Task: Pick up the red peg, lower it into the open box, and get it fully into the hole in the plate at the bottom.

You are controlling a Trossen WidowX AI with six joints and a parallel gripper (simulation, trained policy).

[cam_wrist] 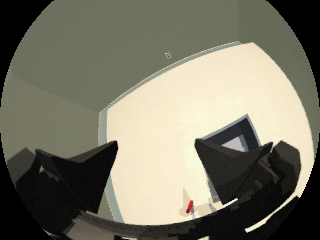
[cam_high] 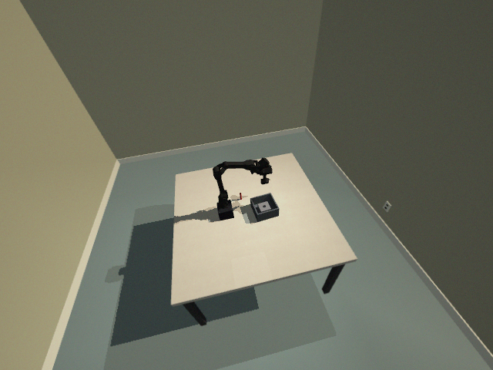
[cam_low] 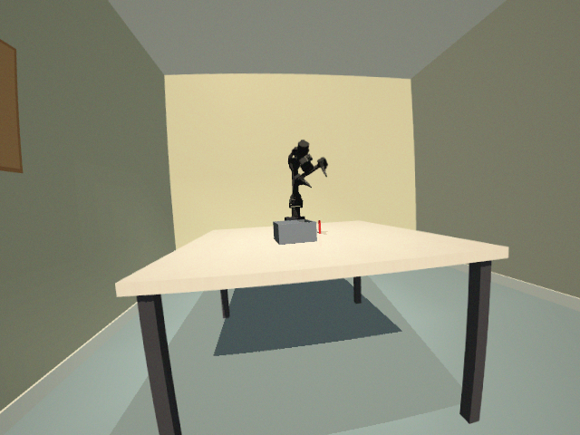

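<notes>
The red peg (cam_high: 240, 196) (cam_low: 320, 227) (cam_wrist: 189, 206) stands upright on the table, between the arm's base and the box and off to one side. The open grey box (cam_high: 267, 215) (cam_low: 297, 232) (cam_wrist: 237, 127) sits in front of the arm's base. The pale plate (cam_high: 267, 207) (cam_wrist: 234, 144) with a dark hole lies at its bottom; the right finger covers part of the box in the wrist view. My gripper (cam_low: 318, 180) (cam_wrist: 156, 144) is wide open and empty, tilted, high above the table and well away from the peg.
The table (cam_high: 239, 247) (cam_low: 374, 247) is pale and carries the arm's black base (cam_high: 226, 212). The box's walls stand around the plate. Shadows of the arm fall near the peg and the base.
</notes>
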